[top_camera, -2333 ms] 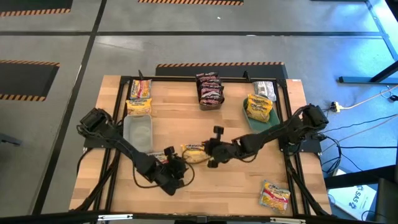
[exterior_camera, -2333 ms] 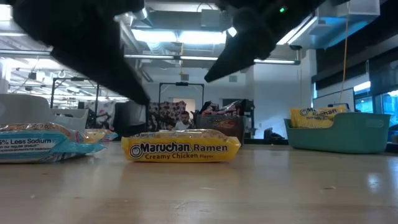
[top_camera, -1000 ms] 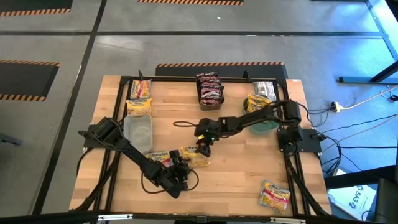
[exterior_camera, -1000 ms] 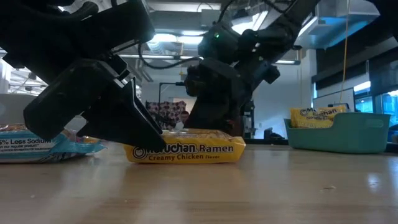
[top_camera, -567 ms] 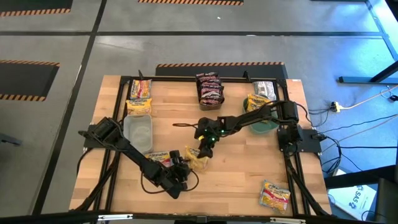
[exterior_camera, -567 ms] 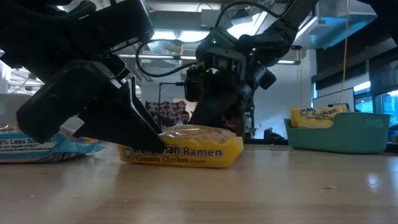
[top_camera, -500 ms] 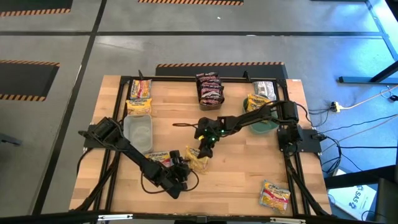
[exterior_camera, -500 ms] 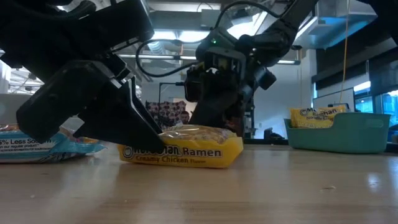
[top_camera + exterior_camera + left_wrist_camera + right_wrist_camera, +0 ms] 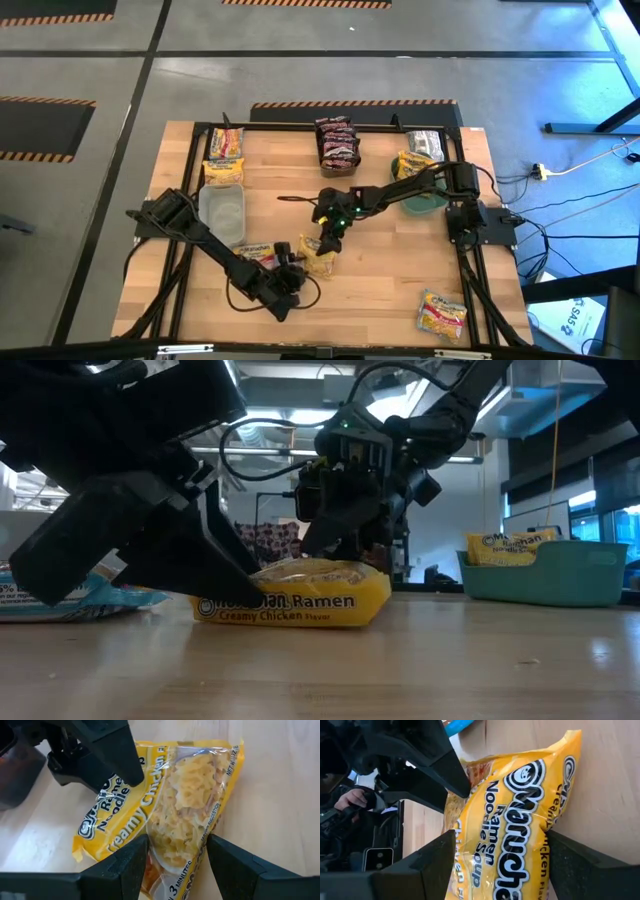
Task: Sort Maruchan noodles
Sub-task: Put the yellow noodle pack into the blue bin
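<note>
A yellow Maruchan noodles packet (image 9: 318,258) lies slanted on the table's middle, near the front. My left gripper (image 9: 298,268) reaches it low from the near left and is part open at one end. My right gripper (image 9: 326,243) comes down on it from the far side and is part open around the other part. A blue-white packet (image 9: 252,251) lies flat just left of them. More yellow packets (image 9: 224,160) lie at the far left. Dark red ones (image 9: 337,145) stand in a bin at the far middle. Another yellow packet (image 9: 413,170) rests in the green dish (image 9: 428,203). My left gripper has the yellow packet's end (image 9: 175,865) between its two part-open fingers (image 9: 127,870), which slant down from the near left. The wrapper is creased there. The packet's underside rests on the table (image 9: 300,622). My right gripper is part open across the packet's printed face (image 9: 505,870), one finger (image 9: 435,865) on each long edge. It comes from above and the far side, pointing down. The packet stays on the table, tipped a little.
A clear bin (image 9: 222,210) stands left of the work spot. A silver-white packet (image 9: 425,142) lies at the far right and a yellow packet (image 9: 442,315) near the right front corner. Black frame rails (image 9: 190,230) run along the table's sides.
The yellow packet has turned about on the table, from lying crosswise to slanted, and one side has tipped up a little. My right gripper has gone slightly toward the near edge with it.
</note>
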You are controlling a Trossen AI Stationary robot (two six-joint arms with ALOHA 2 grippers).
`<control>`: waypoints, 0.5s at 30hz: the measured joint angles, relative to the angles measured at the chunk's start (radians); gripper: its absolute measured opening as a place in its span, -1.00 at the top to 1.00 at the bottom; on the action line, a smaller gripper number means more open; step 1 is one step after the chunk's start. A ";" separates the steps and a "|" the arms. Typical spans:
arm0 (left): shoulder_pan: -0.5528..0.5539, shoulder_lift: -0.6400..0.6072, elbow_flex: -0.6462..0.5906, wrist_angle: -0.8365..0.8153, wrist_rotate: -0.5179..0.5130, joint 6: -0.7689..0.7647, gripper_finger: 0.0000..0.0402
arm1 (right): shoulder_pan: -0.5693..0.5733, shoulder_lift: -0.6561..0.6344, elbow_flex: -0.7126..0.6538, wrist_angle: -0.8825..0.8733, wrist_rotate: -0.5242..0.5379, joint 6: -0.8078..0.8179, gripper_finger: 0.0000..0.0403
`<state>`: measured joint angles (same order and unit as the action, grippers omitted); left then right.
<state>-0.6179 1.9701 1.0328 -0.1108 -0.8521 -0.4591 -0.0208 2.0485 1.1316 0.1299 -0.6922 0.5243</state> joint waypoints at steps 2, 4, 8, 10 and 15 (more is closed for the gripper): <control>-0.001 0.000 0.000 0.000 -0.013 0.021 0.00 | 0.000 -0.005 0.000 0.002 -0.001 -0.001 -0.30; -0.004 0.000 0.000 -0.001 -0.037 0.026 0.00 | 0.001 -0.010 0.008 0.006 -0.008 -0.001 -0.30; -0.006 0.000 0.000 -0.002 -0.114 0.051 0.00 | 0.003 -0.011 0.035 0.001 -0.038 -0.001 -0.30; -0.006 0.000 0.000 -0.004 -0.137 0.074 0.00 | 0.003 -0.011 0.048 -0.003 -0.036 -0.001 -0.30; 0.004 0.000 0.000 -0.003 -0.140 0.086 0.00 | 0.003 -0.011 0.069 -0.063 0.033 -0.002 -0.30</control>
<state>-0.6139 1.9697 1.0325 -0.1143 -0.9920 -0.3732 -0.0181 2.0373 1.2007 0.0666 -0.6590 0.5227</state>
